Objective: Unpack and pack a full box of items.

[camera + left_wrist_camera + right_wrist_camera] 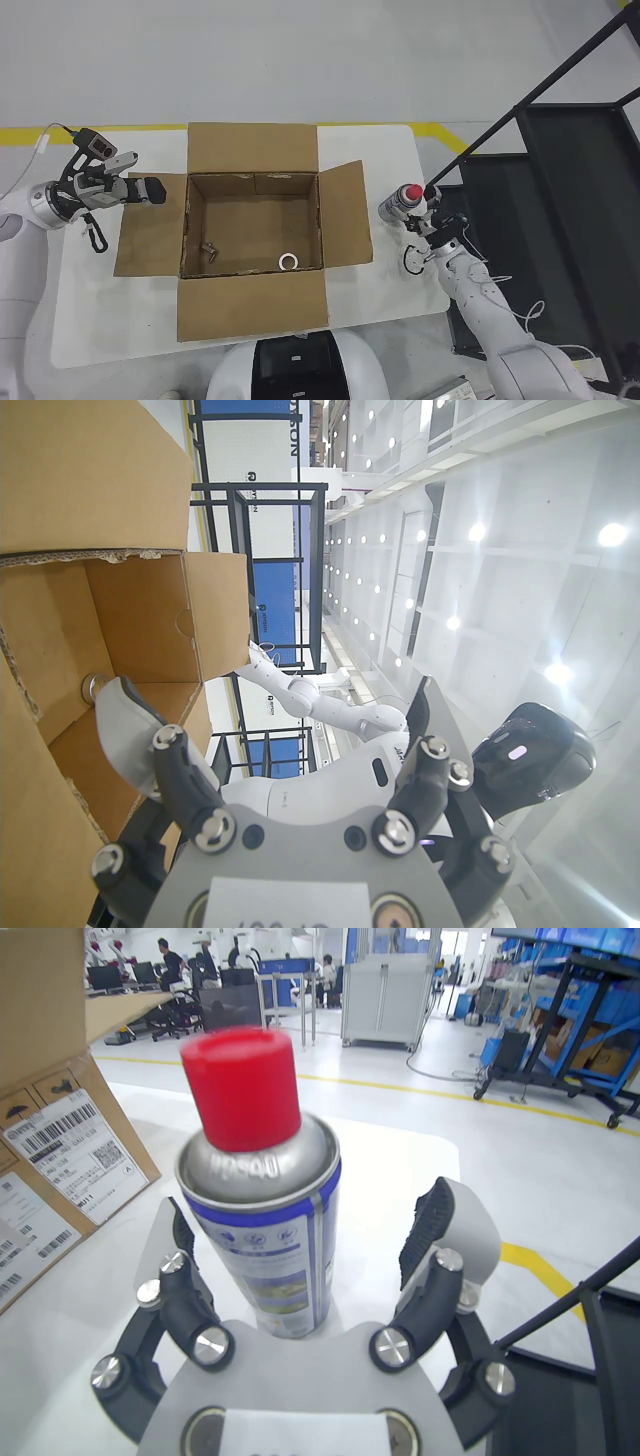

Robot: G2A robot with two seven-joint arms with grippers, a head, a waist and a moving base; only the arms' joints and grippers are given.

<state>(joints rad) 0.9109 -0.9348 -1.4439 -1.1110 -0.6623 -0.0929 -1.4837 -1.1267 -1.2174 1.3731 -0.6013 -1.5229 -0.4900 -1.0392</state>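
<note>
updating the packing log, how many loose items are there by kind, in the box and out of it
Spray can: 1, upright on the table beside the cardboard box
White ring: 1, on the box floor
Small metal part: 1, on the box floor
Total: 3

From my remote seat I see a pale grey floor (300, 60), with a yellow line (150, 127) running along the twelve o'clock edge of the white table (390, 150). A black metal rack (560, 200) stands at three o'clock. Round ceiling lights (612, 534) glare overhead. Blue-binned shelving (575, 978) and a white cabinet (380, 993) stand farther off.
</note>
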